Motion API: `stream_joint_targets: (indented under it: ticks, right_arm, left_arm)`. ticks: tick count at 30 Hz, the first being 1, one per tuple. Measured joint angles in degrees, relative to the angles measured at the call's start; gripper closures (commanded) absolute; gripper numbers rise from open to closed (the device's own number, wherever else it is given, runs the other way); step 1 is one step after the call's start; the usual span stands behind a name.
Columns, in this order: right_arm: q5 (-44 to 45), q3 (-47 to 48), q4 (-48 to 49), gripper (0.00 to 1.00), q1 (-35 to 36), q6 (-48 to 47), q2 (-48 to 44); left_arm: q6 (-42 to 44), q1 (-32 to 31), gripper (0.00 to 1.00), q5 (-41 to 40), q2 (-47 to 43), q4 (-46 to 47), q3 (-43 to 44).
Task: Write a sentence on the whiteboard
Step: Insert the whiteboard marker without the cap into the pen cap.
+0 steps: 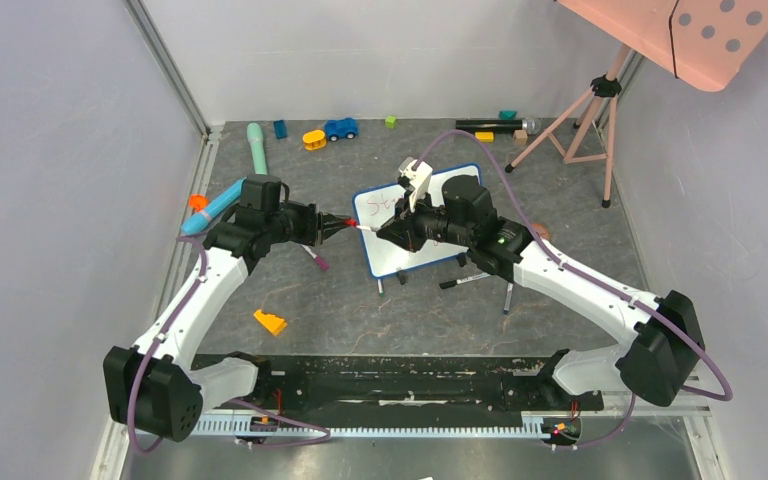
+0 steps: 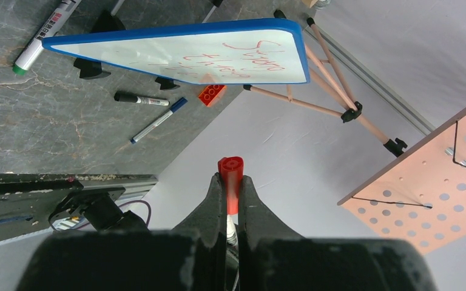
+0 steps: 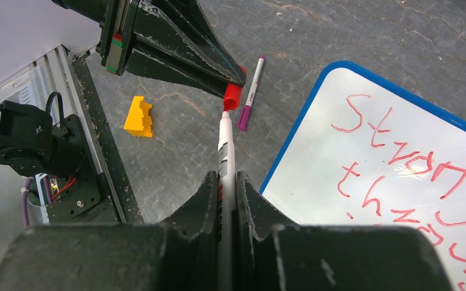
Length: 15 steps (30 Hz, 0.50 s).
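Note:
The whiteboard (image 1: pixel 400 255) stands tilted on black feet at the table's middle. The sentence (image 3: pixel 412 163) is red handwriting reading "Strong thr…"; its lower part is cut off. It also shows in the left wrist view (image 2: pixel 243 60). My right gripper (image 3: pixel 226 179) is shut on a white marker (image 3: pixel 226 145), over the board's left part. My left gripper (image 2: pixel 230 182) is shut on the marker's red cap (image 2: pixel 230 173). In the right wrist view the marker's tip meets the cap (image 3: pixel 233 97). The two grippers (image 1: pixel 345 226) (image 1: pixel 385 233) face each other.
A purple marker (image 3: pixel 252 91) and a yellow block (image 3: pixel 139 116) lie left of the board. A black marker (image 2: pixel 141 99), a blue pen (image 2: pixel 158 120) and a red brick (image 2: pixel 211 94) lie by its feet. A pink tripod (image 1: pixel 580 110) with a dotted panel (image 1: pixel 710 35) stands at the back right. Toys (image 1: pixel 340 128) lie along the back.

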Motion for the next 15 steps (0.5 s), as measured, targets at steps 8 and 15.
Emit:
stream_joint_targets:
  ticks: [8, 15]
  right_arm:
    - [0.4, 0.0, 0.0, 1.0, 0.0, 0.0, 0.0]
    - [0.8, 0.0, 0.2, 1.0, 0.0, -0.1, 0.0]
  left_arm:
    - [0.0, 0.0, 0.98, 0.1, -0.2, 0.1, -0.4]
    - [0.0, 0.0, 0.98, 0.4, -0.5, 0.1, -0.8]
